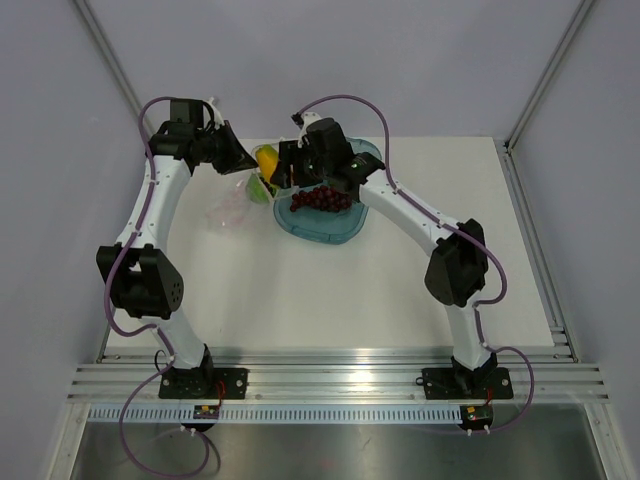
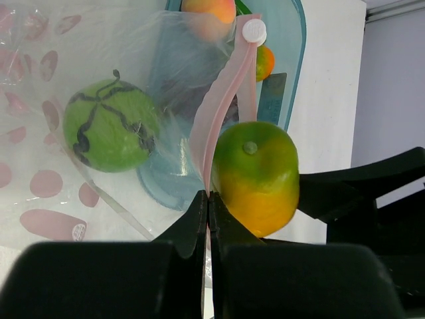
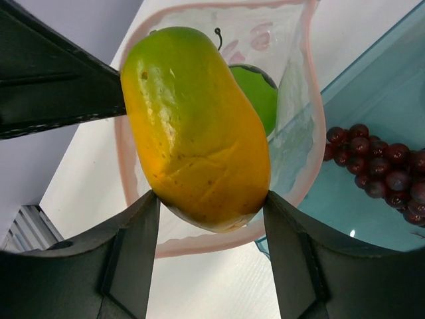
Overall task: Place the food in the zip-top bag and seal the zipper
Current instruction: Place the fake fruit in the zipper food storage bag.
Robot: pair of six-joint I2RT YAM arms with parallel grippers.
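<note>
Right hand (image 3: 211,199) around mango (image 3: 192,126), long axis outward, green end toward bag (image 3: 295,133)

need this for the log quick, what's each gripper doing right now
Left gripper: shut on the mouth edge of the zip-top bag.
Right gripper: shut on a mango.

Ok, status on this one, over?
Left gripper shut on zipper, bag mouth open. Right gripper shut on mango at the mouth. Green fruit inside; grape bunch in tray. Nothing in the way.
</note>
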